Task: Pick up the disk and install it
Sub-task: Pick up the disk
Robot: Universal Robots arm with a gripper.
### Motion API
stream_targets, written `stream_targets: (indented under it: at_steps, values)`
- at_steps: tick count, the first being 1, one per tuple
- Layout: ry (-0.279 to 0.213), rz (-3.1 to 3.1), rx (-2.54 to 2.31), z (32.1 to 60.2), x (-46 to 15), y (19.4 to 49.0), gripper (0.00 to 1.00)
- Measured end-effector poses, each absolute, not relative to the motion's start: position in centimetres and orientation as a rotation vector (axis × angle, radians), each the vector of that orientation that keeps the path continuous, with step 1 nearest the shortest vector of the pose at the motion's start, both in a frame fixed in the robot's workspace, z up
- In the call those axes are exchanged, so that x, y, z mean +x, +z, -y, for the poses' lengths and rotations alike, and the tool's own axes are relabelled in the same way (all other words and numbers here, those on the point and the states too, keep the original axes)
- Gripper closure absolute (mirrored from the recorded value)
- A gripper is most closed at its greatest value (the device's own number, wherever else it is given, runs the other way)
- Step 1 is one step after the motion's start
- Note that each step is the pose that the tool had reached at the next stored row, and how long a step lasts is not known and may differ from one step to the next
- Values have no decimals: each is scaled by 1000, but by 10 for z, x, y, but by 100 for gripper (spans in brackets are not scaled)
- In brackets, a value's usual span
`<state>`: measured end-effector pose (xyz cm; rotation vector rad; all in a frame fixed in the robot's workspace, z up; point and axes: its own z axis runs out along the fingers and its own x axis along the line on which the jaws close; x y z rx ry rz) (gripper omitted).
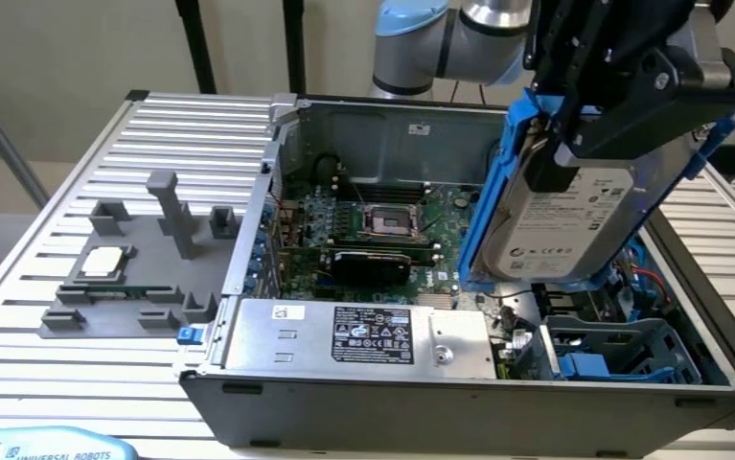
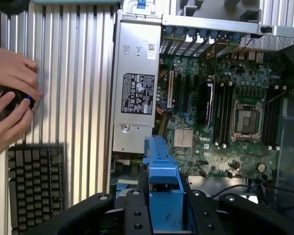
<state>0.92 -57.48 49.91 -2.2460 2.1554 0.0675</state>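
Note:
My gripper is shut on the disk, a silver-grey drive with a white label in a bright blue bracket. The disk hangs tilted, label facing the exterior camera, above the right side of the open computer case. Below it, in the case's near right corner, sits a blue drive bay. In the wrist view the blue bracket sticks out between my black fingers, with the motherboard beyond it.
A silver power supply with a black label lies along the case's front edge. On the exterior view's left, a grey fixture holds a small square chip. A person's hands and a keyboard are beside the case.

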Motion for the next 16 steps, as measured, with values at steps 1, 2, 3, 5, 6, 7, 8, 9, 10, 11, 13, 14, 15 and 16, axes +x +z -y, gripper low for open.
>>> stream_targets:
  at_steps: [1,2,3,5,6,7,8,9,10,11,13,14,15,16]
  values:
    - [68,-2155,-2246,577,13,498,67]
    - [67,-2156,-2246,579,17,498,67]
    - [68,-2155,-2246,581,21,497,67]
    - [68,-2155,-2246,585,30,496,67]
    - [68,-2156,-2246,587,34,495,67]
    - [68,-2155,-2246,588,39,494,67]
    - [67,-2155,-2246,590,44,494,67]
    - [67,-2155,-2246,591,48,493,67]
    - [67,-2156,-2246,592,53,492,67]
    - [67,-2155,-2246,593,57,491,67]
    - [68,-2155,-2246,595,66,488,67]
    - [68,-2156,-2246,595,71,486,67]
    - [68,-2155,-2246,596,75,485,67]
    - [67,-2155,-2246,596,80,483,67]
